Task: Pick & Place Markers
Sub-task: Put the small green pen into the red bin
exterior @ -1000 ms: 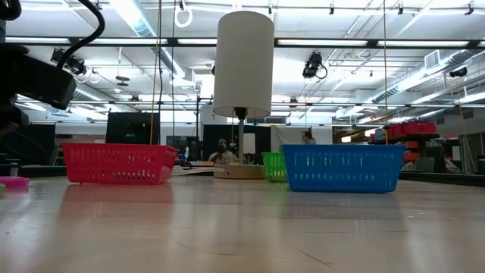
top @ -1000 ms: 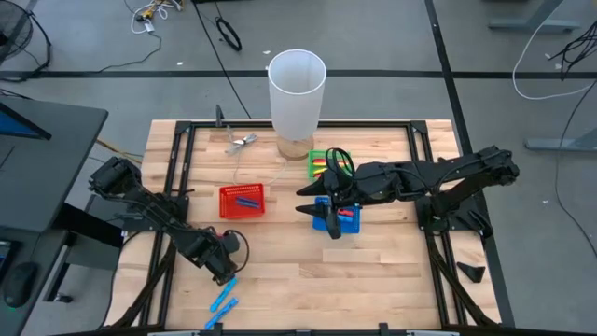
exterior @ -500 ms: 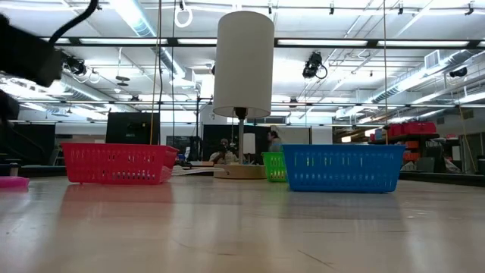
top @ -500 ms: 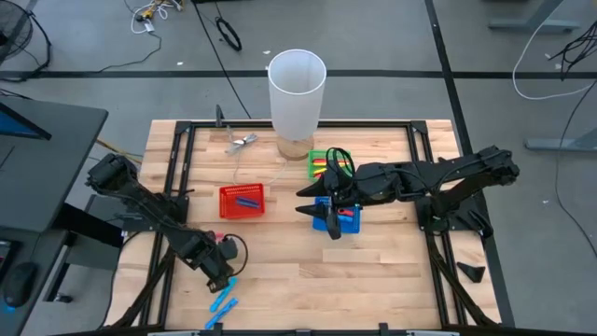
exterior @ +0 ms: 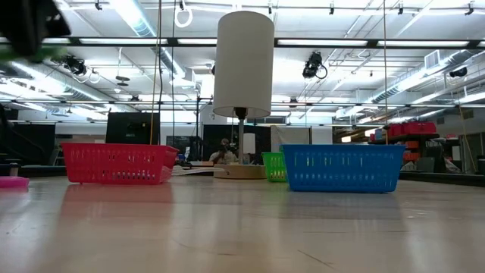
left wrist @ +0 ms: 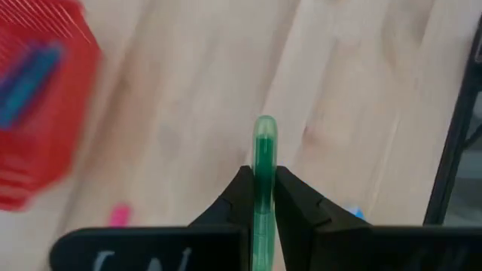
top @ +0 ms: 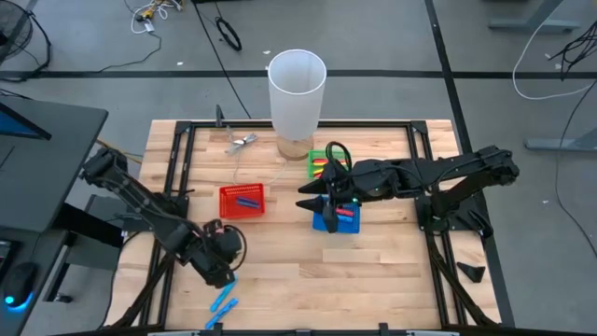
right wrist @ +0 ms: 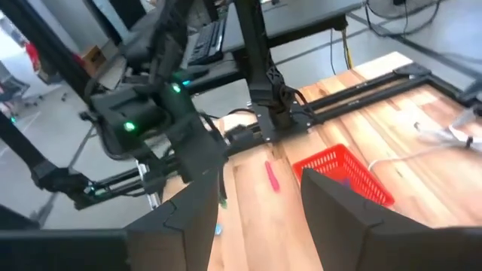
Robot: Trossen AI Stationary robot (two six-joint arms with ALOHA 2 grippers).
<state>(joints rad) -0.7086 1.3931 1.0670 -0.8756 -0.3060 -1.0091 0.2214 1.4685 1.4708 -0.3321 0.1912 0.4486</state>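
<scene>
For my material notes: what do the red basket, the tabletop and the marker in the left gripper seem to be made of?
Red basket: likely moulded plastic, with slotted mesh walls. Tabletop: pale wood with a smooth finish, visible planks and grain. Green marker, clamped in the left gripper: probably plastic, slightly translucent and glossy.

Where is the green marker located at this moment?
The thin green marker is pinched in the left claw, shown in the left wrist view, above bare wood at the table's front left, short of the red mesh basket.

Markers: green marker (left wrist: 264, 169) clamped between fingers; two light-blue (top: 222, 304) on table's front edge; a pink one loose on the table; others in baskets.
</scene>
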